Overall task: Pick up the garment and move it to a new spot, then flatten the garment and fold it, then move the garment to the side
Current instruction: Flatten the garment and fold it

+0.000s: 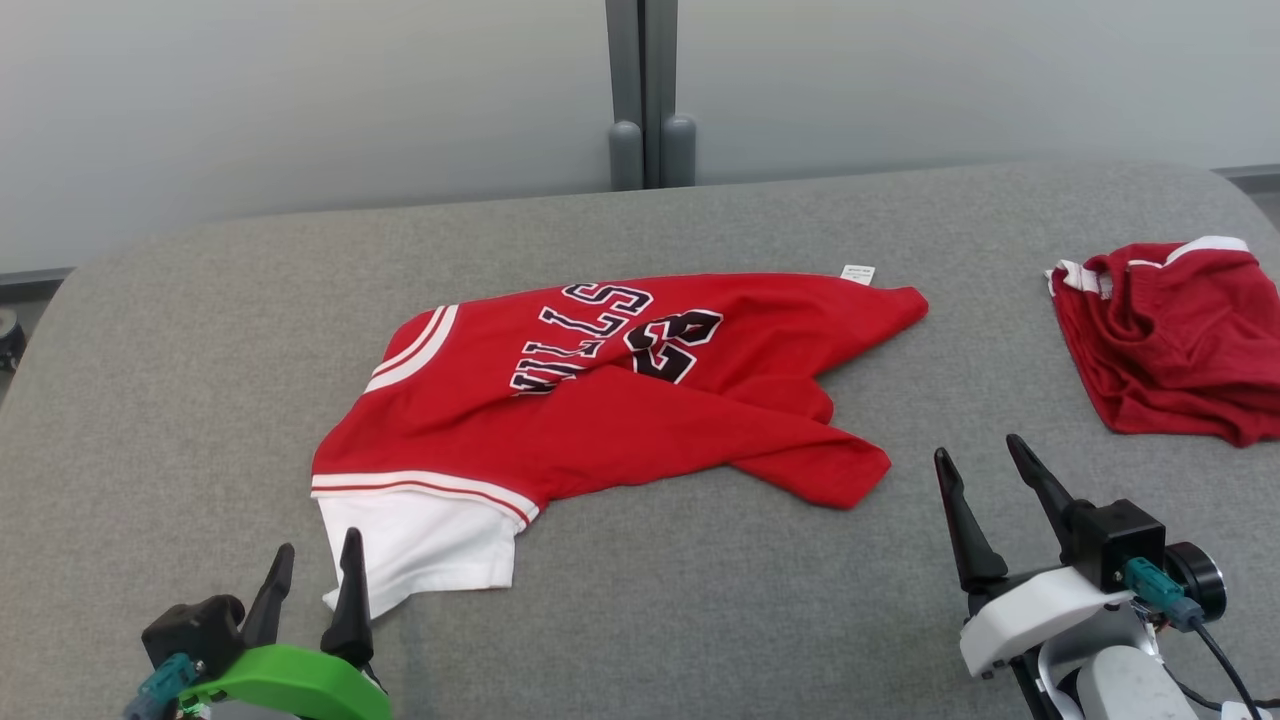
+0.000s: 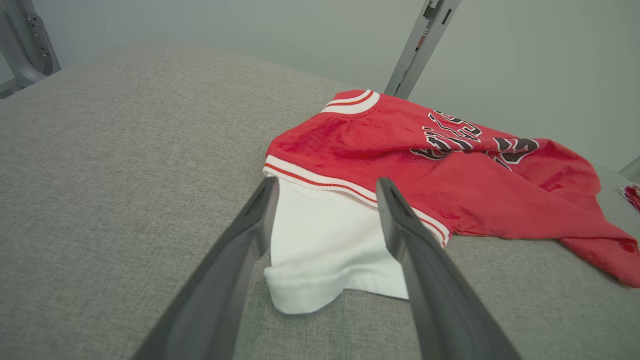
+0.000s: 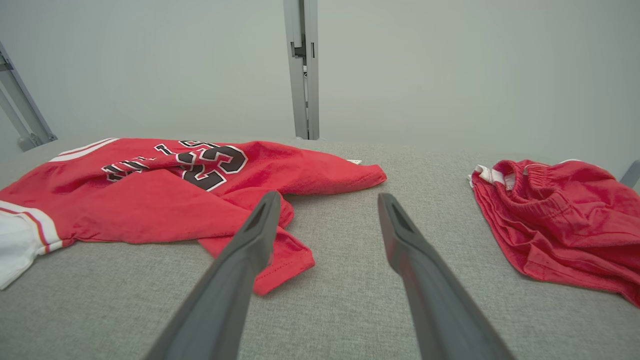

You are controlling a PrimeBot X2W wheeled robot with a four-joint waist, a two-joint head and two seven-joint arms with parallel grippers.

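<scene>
Right, the red jersey [image 1: 600, 400] lies crumpled near the middle of the grey padded table [image 1: 700, 610]. Its long axis runs across my head view from left to right, tilting a little away from me toward the right. The white sleeve [image 1: 410, 540] points toward me at the near-left end. The hem end, with a small label [image 1: 858, 272], reaches to the far right. One fold of red cloth lies slantwise over the chest, hiding part of the black lettering and the number, and ends in a corner at the near right.

My left gripper [image 1: 320, 540] sits low at the near-left with its fingers pointing away from me. Its jaws are spread wide and hold nothing. In the left wrist view the gripper [image 2: 327, 180] frames the white sleeve [image 2: 325, 240], which lies flat on the cloth surface. My right gripper [image 1: 976, 446] hovers at the near right, fingers angled up and to the left, jaws likewise parted and empty. In its own view the gripper [image 3: 329, 195] is just beside the jersey's near corner.

Red shorts [image 1: 1170, 340] lie bunched by the table's right edge, well apart from the jersey, with bare surface between. I also see open surface to the left, behind the jersey up to the grey post [image 1: 645, 90], and along the near side.
</scene>
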